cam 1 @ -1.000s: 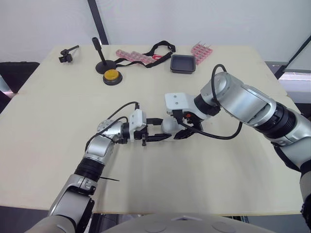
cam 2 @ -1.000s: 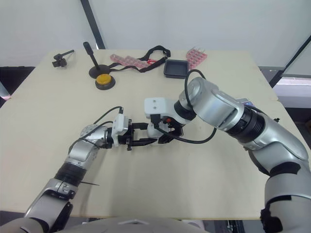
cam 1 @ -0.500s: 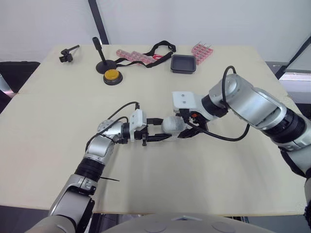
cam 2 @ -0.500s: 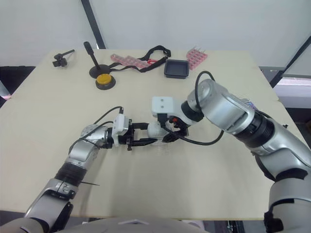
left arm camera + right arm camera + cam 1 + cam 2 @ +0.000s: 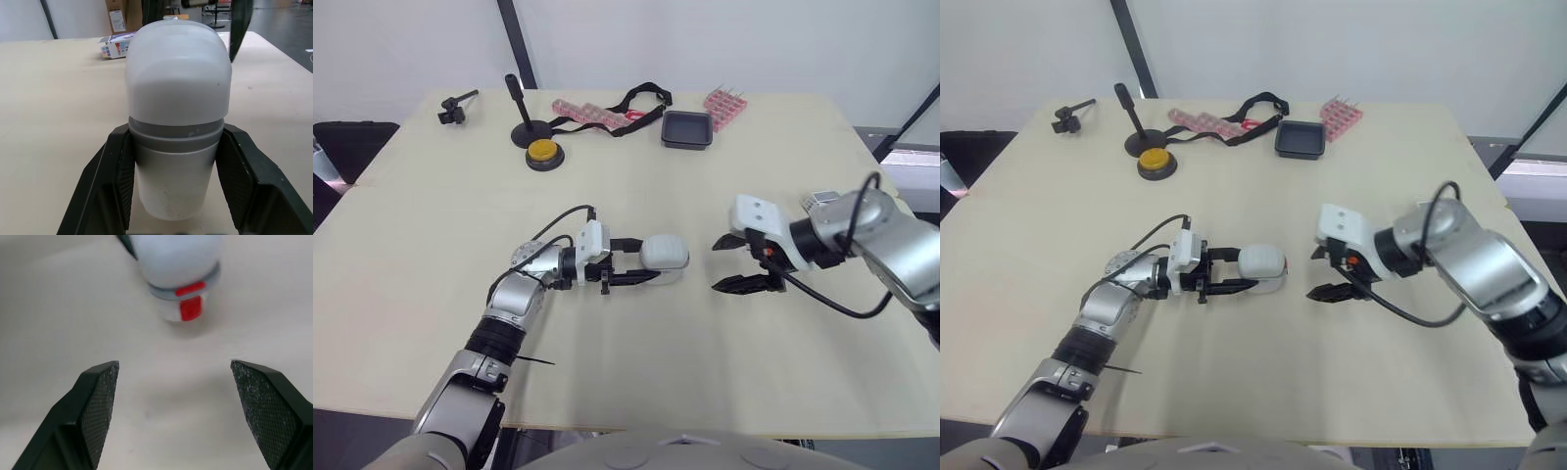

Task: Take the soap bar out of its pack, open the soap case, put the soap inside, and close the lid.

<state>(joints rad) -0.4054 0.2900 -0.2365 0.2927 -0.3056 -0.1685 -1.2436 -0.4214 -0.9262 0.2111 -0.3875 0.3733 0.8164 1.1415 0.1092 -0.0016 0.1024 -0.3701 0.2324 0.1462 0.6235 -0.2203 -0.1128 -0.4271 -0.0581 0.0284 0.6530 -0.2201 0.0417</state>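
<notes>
— Two grippers are counted. How are they set?

— One white rounded plastic soap case (image 5: 666,257) is clamped by the left gripper (image 5: 648,260), whose two black fingers (image 5: 110,181) are pressed against the case's two sides. The right gripper (image 5: 717,265) is spread wide, with nothing held between its fingers (image 5: 95,396). It is kept apart from the case, on the case's right.

— Where is the soap case found?

— It is laid on the pale beige table (image 5: 636,382), near the middle. Its frosted lid (image 5: 178,73) is seated on a grey band.

— What is added by the wrist views?

— Two red latch pieces (image 5: 190,303) are made out in the right wrist view, on the end of the case turned toward that gripper. In the left wrist view the lid is seen close up between the two finger pads. One small printed cardboard box (image 5: 116,45) is seen on the table beyond the case.

— And by the head views?

— The far edge of the table is taken in, and these things are counted there:
- one yellow push-button (image 5: 540,152) on a black base
- one black stalk on a round foot (image 5: 521,117)
- one small black clamp (image 5: 455,106)
- one black strap (image 5: 641,98)
- two clusters of pink strips (image 5: 590,113), one on each side of the tray
- one black square tray (image 5: 686,128)

All of these are set well apart from both grippers.
</notes>
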